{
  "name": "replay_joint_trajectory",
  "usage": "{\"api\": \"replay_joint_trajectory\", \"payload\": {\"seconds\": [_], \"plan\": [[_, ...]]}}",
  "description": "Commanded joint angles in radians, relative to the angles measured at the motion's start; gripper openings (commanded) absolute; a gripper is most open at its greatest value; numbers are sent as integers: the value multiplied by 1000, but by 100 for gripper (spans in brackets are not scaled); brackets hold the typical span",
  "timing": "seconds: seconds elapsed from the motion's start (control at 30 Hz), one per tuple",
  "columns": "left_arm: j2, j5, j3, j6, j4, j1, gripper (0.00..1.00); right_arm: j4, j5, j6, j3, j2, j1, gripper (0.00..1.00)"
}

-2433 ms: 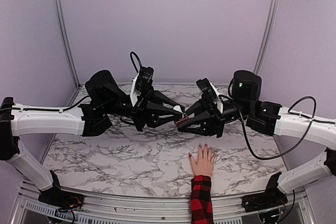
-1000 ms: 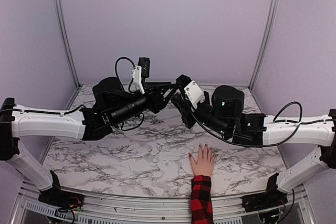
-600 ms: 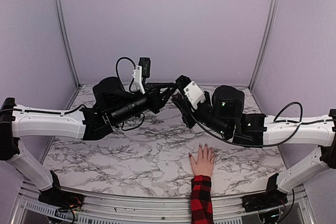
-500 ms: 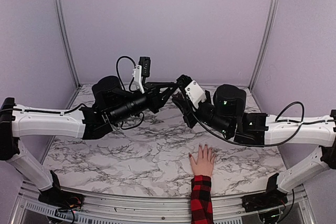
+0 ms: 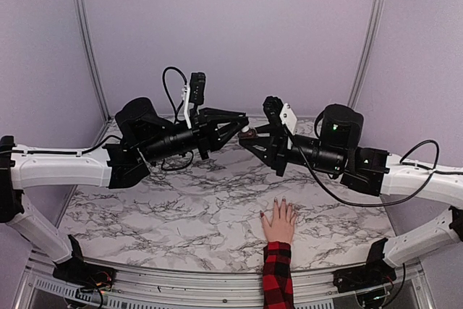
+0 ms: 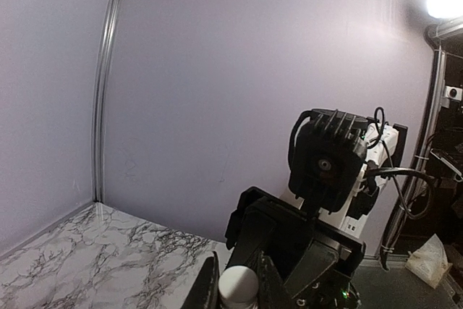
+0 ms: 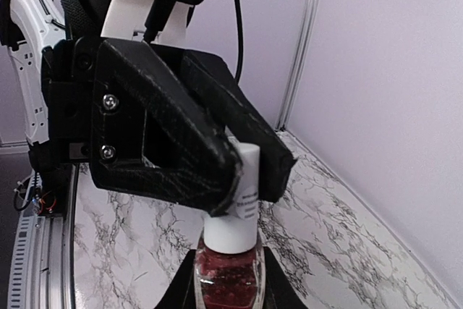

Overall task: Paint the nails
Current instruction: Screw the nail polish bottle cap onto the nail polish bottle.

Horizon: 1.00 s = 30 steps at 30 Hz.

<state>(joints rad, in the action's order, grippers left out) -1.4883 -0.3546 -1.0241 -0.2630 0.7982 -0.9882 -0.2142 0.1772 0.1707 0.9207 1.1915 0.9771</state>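
Tiny dark nails (image 5: pixel 283 200) lie fanned out, facing up.

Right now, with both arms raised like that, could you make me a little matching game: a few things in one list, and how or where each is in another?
Things:
1. left gripper
2. right gripper
3. person's hand
4. cap

States:
A. white
B. lying flat on the marble table
C. shut on the polish bottle
D. shut on the cap

Pairs: 1-D, 2-C, 3-B, 4-A
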Motion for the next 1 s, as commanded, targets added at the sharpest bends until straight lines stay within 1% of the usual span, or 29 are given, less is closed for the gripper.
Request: {"api": "replay_joint_trajectory", "payload": {"seconds": [0.0,0.3,0.53,0.67,0.8,0.87,0.9,0.97], "plan": [[1,-250,10,-9,-63,-26,0,-133,315,-5,37,-41,-8,0],[13,-466,16,32,-63,-33,0,-138,577,-6,72,-30,-11,0],[10,-559,18,56,-63,-33,0,-132,710,-23,103,-18,-16,0],[11,-610,19,56,-63,-32,0,-133,735,-31,109,-15,-20,0],[23,-577,22,57,-63,-23,1,-119,705,-27,106,-10,-25,0],[50,-517,25,52,-63,-13,19,-99,652,-17,103,-12,-25,0],[67,-475,30,52,-63,-6,26,-90,597,-14,103,-15,-26,0],[118,-356,50,59,-63,0,34,-61,515,2,102,-21,-26,0]]}}
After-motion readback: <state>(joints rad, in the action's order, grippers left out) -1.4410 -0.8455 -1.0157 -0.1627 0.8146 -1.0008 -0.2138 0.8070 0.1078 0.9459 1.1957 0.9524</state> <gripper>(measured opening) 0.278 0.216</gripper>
